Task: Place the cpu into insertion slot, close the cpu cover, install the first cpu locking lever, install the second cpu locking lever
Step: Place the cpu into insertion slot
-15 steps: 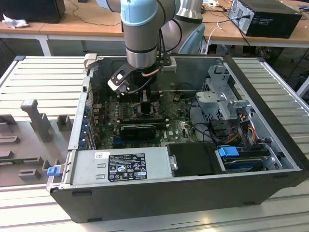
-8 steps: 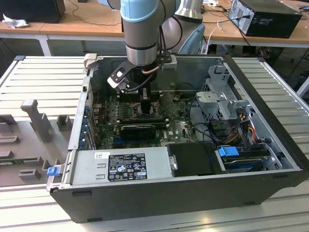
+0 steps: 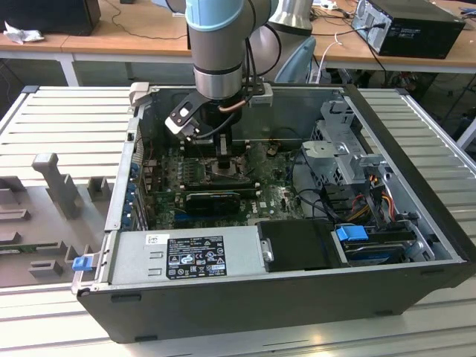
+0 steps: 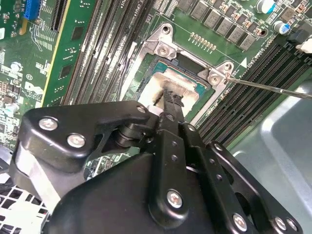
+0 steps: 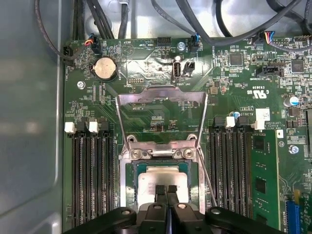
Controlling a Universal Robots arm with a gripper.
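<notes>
In the first wrist view the cpu (image 5: pixel 162 179), a pale silvery square, lies inside the insertion slot (image 5: pixel 127 178), a metal-rimmed socket on the green board. My gripper (image 5: pixel 165 190) is shut, its two fingertips pressed together right at the chip's top face. The cpu cover (image 5: pixel 161 93) stands swung open beyond the socket, the board showing through its square window. In the second wrist view the gripper (image 4: pixel 170 100) hangs over the cpu (image 4: pixel 163 80), and the slot's rim (image 4: pixel 163 46) lies beyond it. In the exterior view the gripper (image 3: pixel 224 160) reaches down into the open computer case.
A thin locking lever (image 4: pixel 273 87) sticks out sideways from the socket corner, also seen as a wire (image 5: pixel 207 180). Black memory slots (image 5: pixel 92 170) flank the socket. A long black card (image 3: pixel 216 199), power supply (image 3: pixel 186 253), drive cage (image 3: pixel 342 152) and cables crowd the case.
</notes>
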